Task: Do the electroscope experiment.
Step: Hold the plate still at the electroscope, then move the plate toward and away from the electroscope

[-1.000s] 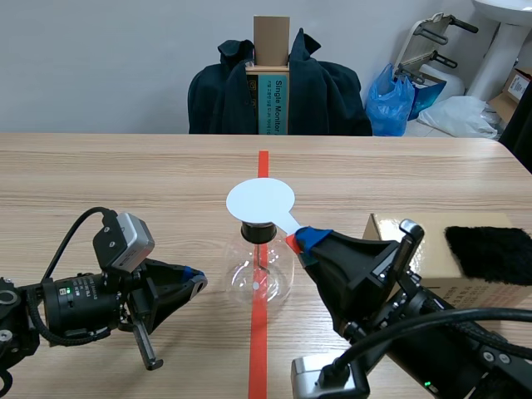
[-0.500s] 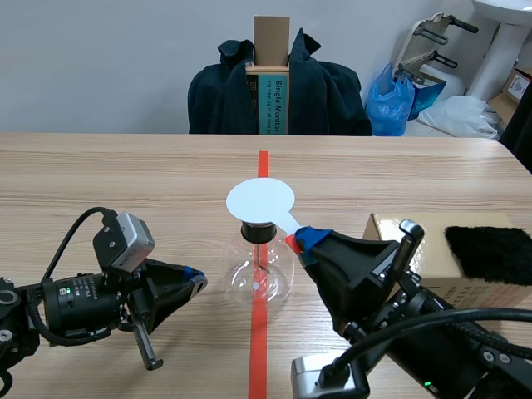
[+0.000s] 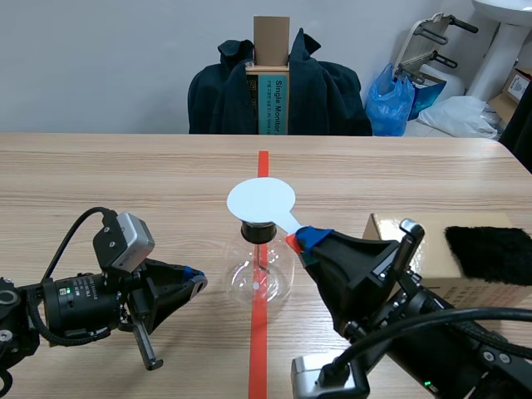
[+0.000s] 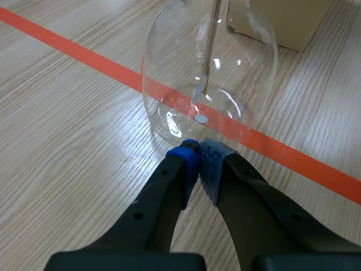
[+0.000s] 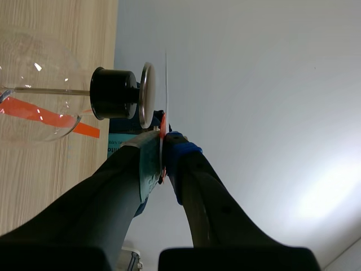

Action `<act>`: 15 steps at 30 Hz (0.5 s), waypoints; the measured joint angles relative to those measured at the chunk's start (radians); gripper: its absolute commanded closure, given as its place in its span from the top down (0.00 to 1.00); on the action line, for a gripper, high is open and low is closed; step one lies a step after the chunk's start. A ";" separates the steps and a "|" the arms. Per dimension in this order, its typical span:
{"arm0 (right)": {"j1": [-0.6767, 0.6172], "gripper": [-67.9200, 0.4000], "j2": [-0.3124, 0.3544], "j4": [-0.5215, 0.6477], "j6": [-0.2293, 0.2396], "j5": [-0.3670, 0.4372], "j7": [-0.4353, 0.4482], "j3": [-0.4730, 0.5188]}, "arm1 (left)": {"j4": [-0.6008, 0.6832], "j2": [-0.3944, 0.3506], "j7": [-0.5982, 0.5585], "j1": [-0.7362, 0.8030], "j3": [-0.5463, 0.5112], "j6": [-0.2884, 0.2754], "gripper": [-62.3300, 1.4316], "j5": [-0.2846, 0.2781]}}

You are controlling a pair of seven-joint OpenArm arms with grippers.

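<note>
While the left gripper (image 3: 196,283) lies low over the table (image 3: 125,183), its blue-padded fingers (image 4: 186,164) pressed together on nothing, its tips sit right at the foot of the glass flask (image 3: 259,279); whether they touch the glass I cannot tell. The flask, the body of the electroscope, stands upright on the orange-red tape line near the table's middle, with a black stopper (image 3: 258,230) in its neck and a thin metal rod (image 4: 206,62) hanging down inside. A round metal plate (image 5: 148,95) caps the stopper, and a white disc (image 3: 261,199) lies flat just over that plate, the two very close, contact unclear. The right gripper (image 3: 304,239) comes in from the right and pinches the disc's short handle (image 3: 290,223) between its pads, the thin sheet clamped edge-on between them in the right wrist view. Further right a cardboard box (image 3: 416,258) rests on the table, with a black furry cloth (image 3: 489,253) lying on top of it.
</note>
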 measured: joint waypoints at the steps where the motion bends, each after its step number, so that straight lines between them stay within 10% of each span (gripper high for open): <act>1: 0.000 0.02 0.000 0.000 0.000 0.000 -0.005 0.000 | 0.000 0.000 0.000 0.000 0.000 0.000 0.06 0.000; 15: 0.000 0.02 0.000 0.000 0.003 0.000 -0.181 0.000 | 0.000 0.000 0.000 0.000 0.000 0.000 0.07 0.000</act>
